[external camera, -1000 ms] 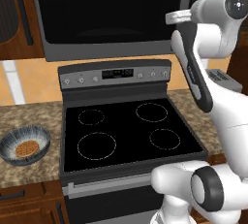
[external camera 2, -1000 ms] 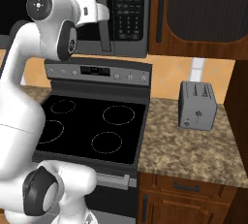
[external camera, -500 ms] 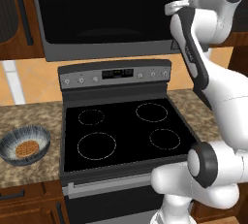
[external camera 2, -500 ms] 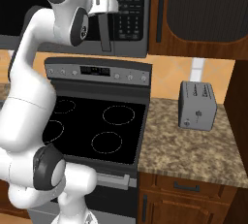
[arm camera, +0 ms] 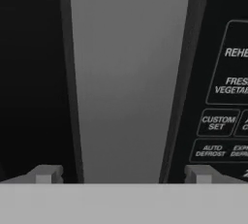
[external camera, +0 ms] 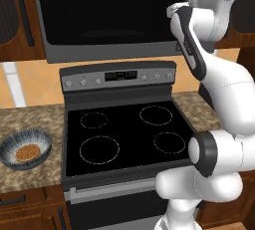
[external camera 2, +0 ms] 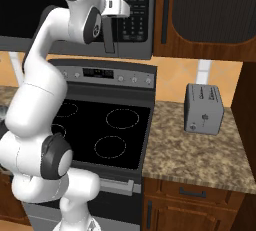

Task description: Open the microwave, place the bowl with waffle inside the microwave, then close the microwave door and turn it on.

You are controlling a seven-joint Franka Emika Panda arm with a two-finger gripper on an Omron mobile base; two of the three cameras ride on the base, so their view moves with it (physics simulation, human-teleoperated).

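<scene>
The microwave (external camera: 109, 10) hangs over the stove with its black-glass microwave door (external camera: 99, 25) shut. In the hand view the door's grey vertical handle (arm camera: 128, 77) runs up the middle. My gripper (arm camera: 122, 174) is open close in front of it, with one fingertip (arm camera: 46, 173) on each side of the handle and nothing held. The button panel (arm camera: 223, 97) lies just right of the handle. My hand (external camera 2: 117, 7) is raised against the microwave's right part. The streaked bowl (external camera: 25, 147) with the waffle (external camera: 28, 152) in it sits on the counter left of the stove.
The black stove top (external camera: 124, 134) lies directly below the microwave, with its knob panel (external camera: 119, 76) behind. A grey toaster (external camera 2: 202, 109) stands on the granite counter (external camera 2: 190, 150) to the right. Brown cabinets (external camera 2: 210, 10) flank the microwave.
My arm has swung up and forward, bringing the hand closer to the microwave's handle. The gripper stays open. The bowl has not moved.
</scene>
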